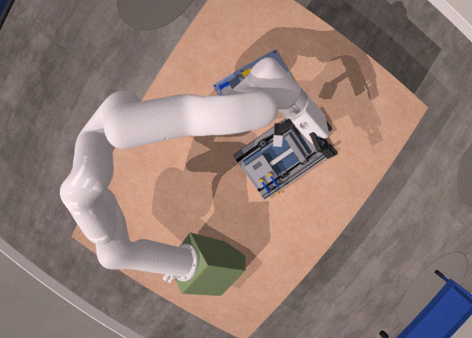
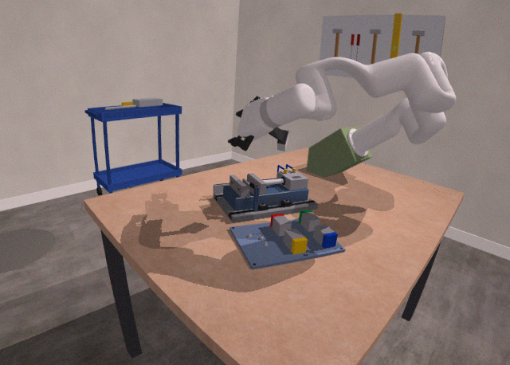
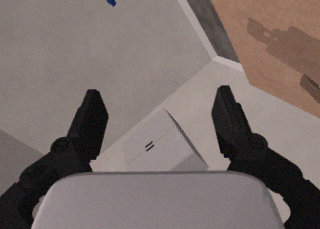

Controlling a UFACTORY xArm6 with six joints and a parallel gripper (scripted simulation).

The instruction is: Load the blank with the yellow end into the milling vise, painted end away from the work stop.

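Yellow-ended grey block (image 1: pixel 246 72) (image 2: pixel 296 241) lies on the flat blue infeed plate (image 1: pixel 281 60) (image 2: pixel 263 255), beside the grey blocks with red (image 2: pixel 281 224), green (image 2: pixel 309 220) and blue (image 1: pixel 223 85) (image 2: pixel 329 240) ends. Raised above the blue-and-grey milling vise (image 1: pixel 256 167) (image 2: pixel 268 197), the black-fingered gripper (image 1: pixel 332 139) (image 2: pixel 233 127) (image 3: pixel 158 100) has its fingers wide apart, holding nothing.

Wht rounded arm (image 1: pixel 152 119) (image 2: pixel 395 75), blk gripper fingers (image 1: pixel 324 145).
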